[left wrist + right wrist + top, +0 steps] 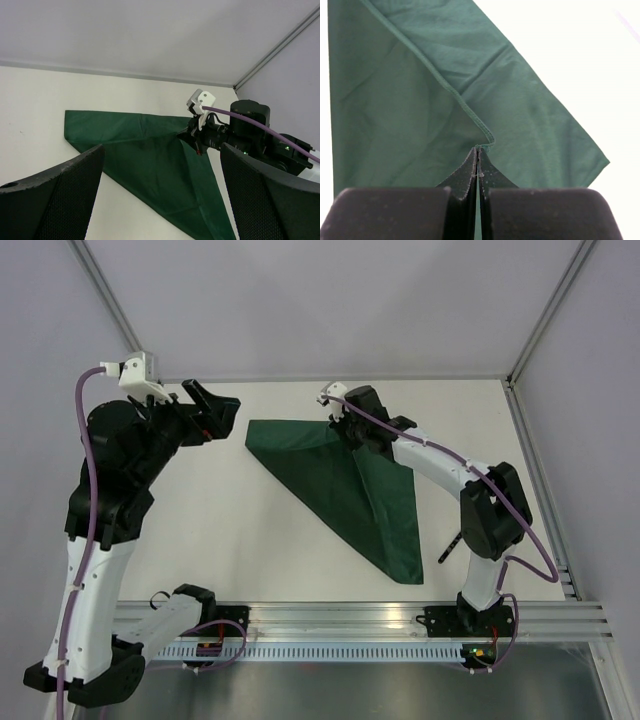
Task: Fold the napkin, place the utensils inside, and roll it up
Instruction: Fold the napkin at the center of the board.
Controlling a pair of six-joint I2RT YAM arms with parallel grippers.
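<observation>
The dark green napkin (pixel 350 485) lies on the white table, partly folded into a long triangle pointing to the near right. My right gripper (pixel 343 432) is shut on a hemmed edge of the napkin at its far side. The right wrist view shows the closed fingertips (pixel 478 148) pinching the hem of the napkin (pixel 395 100). My left gripper (pixel 214 408) is open and empty, raised left of the napkin's far-left corner. In its view the napkin (pixel 145 160) lies beyond the spread fingers (pixel 55 200). A slim black stick, likely the fork handle (pixel 448 548), shows beside the right arm; its tines are hidden.
The right arm (pixel 480 500) reaches over the table's right side. A metal rail (pixel 350 615) runs along the near edge. White walls and a frame post (pixel 545 330) close in the back and sides.
</observation>
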